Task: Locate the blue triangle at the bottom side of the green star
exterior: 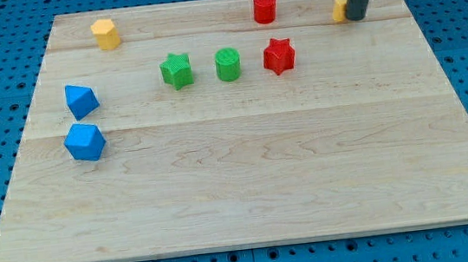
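Blocks scattered over the upper half of the wooden counter; rod at the view's top right.

Left to right: two blue blocks lie near the view's left edge, the blue triangle just above a second blue block, shape unclear, the two close but apart. A yellow block sits near the top left. In a middle row stand the green star, a green cylinder and a red star, each apart from the next. The blue triangle is well to the left of the green star, slightly lower, not beneath it. A red cylinder sits near the top edge. My tip touches a second yellow block, largely hidden behind the rod. There is no hand on this rig, so no open or closed state applies.
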Tool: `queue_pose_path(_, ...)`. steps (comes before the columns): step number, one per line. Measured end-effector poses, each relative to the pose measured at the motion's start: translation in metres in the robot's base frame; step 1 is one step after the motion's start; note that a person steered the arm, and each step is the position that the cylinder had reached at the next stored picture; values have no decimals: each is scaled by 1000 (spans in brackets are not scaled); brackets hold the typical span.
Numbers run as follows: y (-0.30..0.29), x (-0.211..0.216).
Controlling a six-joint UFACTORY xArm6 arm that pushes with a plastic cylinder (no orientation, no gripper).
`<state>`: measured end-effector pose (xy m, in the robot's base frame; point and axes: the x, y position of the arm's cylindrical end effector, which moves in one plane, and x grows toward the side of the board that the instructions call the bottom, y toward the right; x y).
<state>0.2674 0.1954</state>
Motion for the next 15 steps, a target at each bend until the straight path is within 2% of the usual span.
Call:
queue_pose_path(2, -12, -19)
queue_pose_path(4, -12, -12)
queue_pose_path(7, -83, 48)
queue_pose_path(9, -76, 157)
queue_pose_path(10, -140, 197)
queue_pose_path(12, -289, 246)
queue_pose_path(13, -375, 248)
queue_pose_path(14, -445, 209)
queue_pose_path(15, -486, 158)
